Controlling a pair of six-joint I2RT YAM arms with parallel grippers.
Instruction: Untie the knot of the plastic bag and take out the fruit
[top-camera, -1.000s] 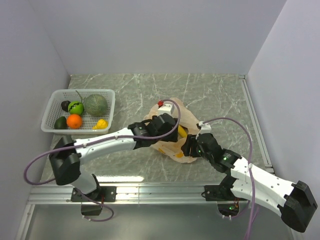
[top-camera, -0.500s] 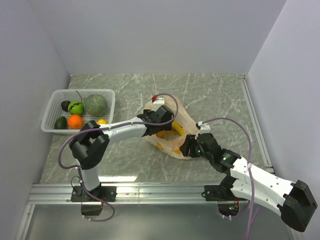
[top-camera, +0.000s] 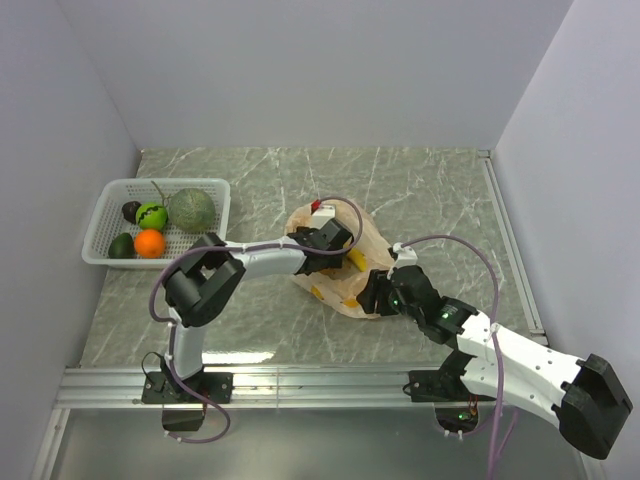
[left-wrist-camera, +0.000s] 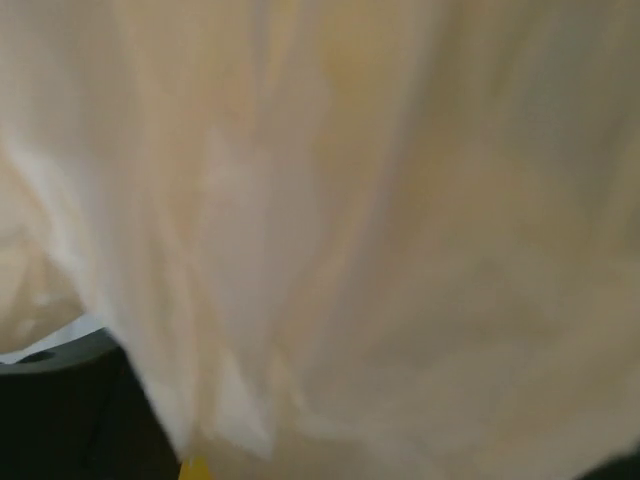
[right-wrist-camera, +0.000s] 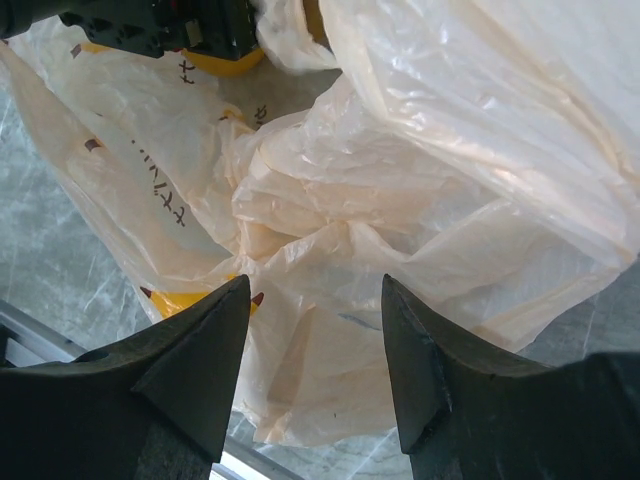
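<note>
The pale-orange plastic bag (top-camera: 372, 240) lies crumpled mid-table and fills the left wrist view (left-wrist-camera: 380, 220). My left gripper (top-camera: 336, 256) is pushed into the bag from the left; film hides its fingers, so I cannot tell its state. It also shows in the right wrist view (right-wrist-camera: 150, 25). A yellow banana (top-camera: 357, 261) shows through the bag beside it, and yellow fruit (right-wrist-camera: 215, 62) lies under the left gripper. My right gripper (right-wrist-camera: 315, 285) is open at the bag's near-right edge (top-camera: 372, 296), with crinkled film just beyond its fingertips (right-wrist-camera: 235, 290). I cannot make out the knot.
A white basket (top-camera: 110, 200) at the left holds a grey-green melon (top-camera: 191, 209), a bright green fruit (top-camera: 151, 215), an orange (top-camera: 149, 243) and dark pieces. The left arm's elbow (top-camera: 203, 285) sits just in front of the basket. Walls close in the table.
The left arm's elbow has folded back toward the basket while its gripper moved down into the bag. The bag looks much as before. The right gripper barely moved.
</note>
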